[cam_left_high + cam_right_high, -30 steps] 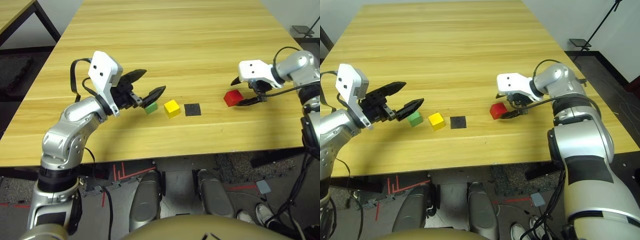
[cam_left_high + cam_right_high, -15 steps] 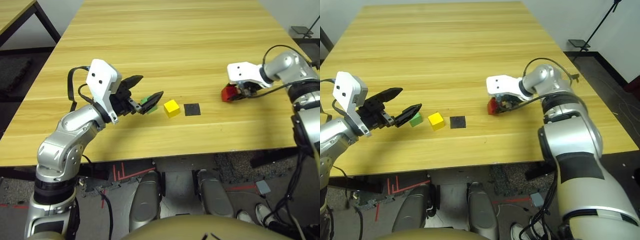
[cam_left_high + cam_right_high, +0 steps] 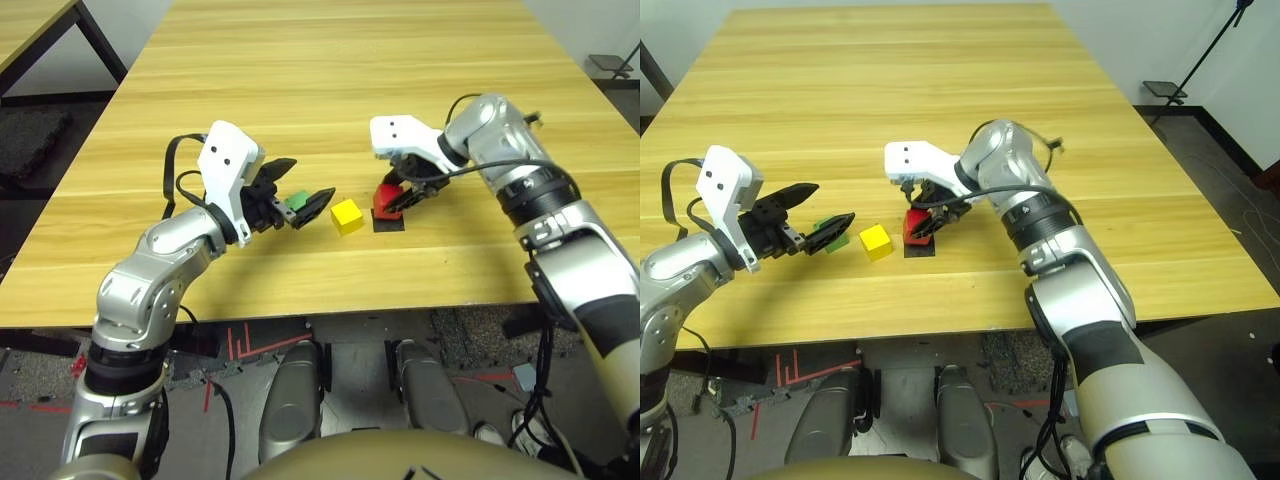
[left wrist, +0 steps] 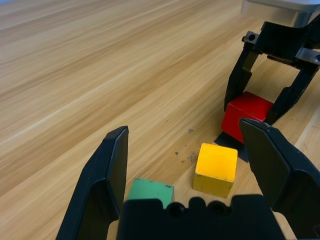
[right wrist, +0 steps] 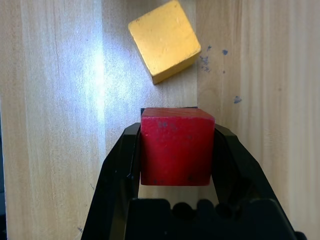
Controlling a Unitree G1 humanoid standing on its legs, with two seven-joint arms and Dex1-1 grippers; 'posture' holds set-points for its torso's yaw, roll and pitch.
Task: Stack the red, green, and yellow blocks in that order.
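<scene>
The right gripper clamped the red block between its 2 fingers, over the black patch beside the yellow block. The left gripper hung open over the green block, which sat on the table just left of the yellow.

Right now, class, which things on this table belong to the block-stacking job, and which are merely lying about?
Belonging to the job:
- red block, held in the right gripper over the black patch
- green block, on the table below the open left gripper
- yellow block, free on the table
- flat black square patch

Lying about:
- wooden table itself
</scene>
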